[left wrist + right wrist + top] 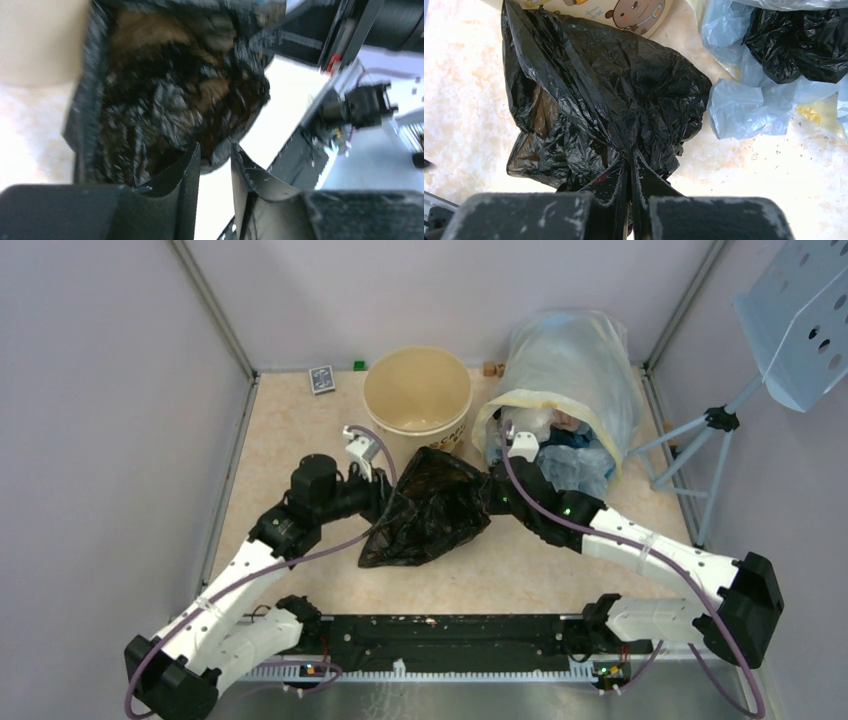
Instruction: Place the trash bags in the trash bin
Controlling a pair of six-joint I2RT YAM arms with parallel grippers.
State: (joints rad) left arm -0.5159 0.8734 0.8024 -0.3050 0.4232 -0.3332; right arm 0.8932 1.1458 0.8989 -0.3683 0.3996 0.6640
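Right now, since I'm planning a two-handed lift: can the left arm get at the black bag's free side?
Probably yes. The left tool is open close to the black bag, whose edge bulges toward its gap, with nothing between. The right tool pinches the far side, out of the way.

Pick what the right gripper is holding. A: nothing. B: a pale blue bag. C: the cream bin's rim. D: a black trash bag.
D: the right gripper has its fingers closed on bunched plastic of the black trash bag, which sits outside the trash bin.
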